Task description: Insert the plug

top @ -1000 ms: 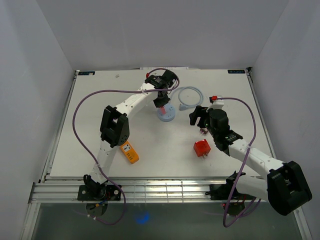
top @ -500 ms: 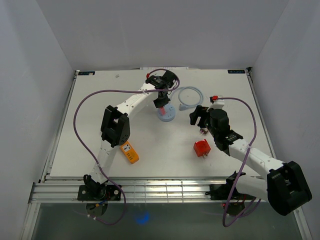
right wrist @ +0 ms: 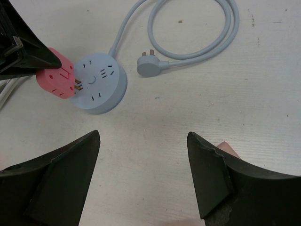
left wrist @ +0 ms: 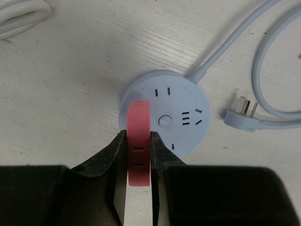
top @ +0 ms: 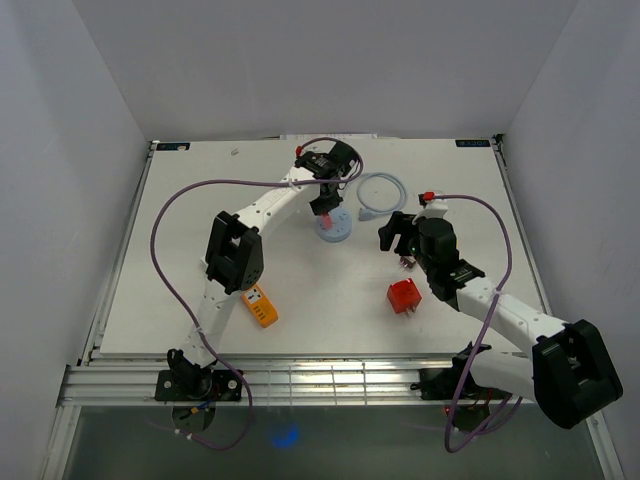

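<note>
A round light-blue socket hub lies mid-table, also in the left wrist view and the right wrist view. Its cable loops behind to a grey plug. My left gripper is shut on a pink plug adapter held over the hub's left edge; in the right wrist view the pink adapter shows brass pins against the hub's side. My right gripper is open and empty, to the right of the hub, jaws wide apart.
A red plug cube lies by my right arm. An orange adapter lies near the left arm's base. A white cable lies at the far left of the left wrist view. The hub's cable loop lies behind.
My left gripper with the pink adapter has shifted slightly over the hub. The right arm has not moved.
</note>
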Available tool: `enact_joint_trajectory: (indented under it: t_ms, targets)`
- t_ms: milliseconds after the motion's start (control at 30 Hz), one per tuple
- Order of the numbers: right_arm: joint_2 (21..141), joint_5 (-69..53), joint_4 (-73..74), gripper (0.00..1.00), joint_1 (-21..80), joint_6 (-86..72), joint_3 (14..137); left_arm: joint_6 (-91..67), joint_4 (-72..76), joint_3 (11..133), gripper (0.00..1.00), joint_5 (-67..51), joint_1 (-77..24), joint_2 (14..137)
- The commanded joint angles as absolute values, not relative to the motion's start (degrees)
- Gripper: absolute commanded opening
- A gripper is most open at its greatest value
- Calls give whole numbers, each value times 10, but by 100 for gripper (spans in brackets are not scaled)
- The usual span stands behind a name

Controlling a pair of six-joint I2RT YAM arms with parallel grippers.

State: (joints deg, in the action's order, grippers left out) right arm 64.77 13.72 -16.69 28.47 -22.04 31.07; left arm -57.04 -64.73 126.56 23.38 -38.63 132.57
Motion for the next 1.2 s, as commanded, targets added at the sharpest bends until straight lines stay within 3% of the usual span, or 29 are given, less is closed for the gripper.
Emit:
enact_joint_trajectory:
  t_ms: [0, 633, 833, 967, 1167]
  targets:
    - [652, 136, -184, 80, 281, -221, 316, -577, -652, 1278, 0, 243, -395, 1335]
    - [722, 115, -166, 76, 266, -227, 362, -578, -659, 1295, 0, 269, -412, 1360]
    - [813, -53, -161, 68, 190, -270, 444, -576, -653, 1295, 0, 269, -411, 1361]
    - [936, -182, -183, 62, 160, -303, 519, -572, -645, 1295, 0, 265, -412, 1361]
    - [1076, -267, -194, 54, 159, -341, 642, -567, -640, 1296, 0, 266, -412, 1361]
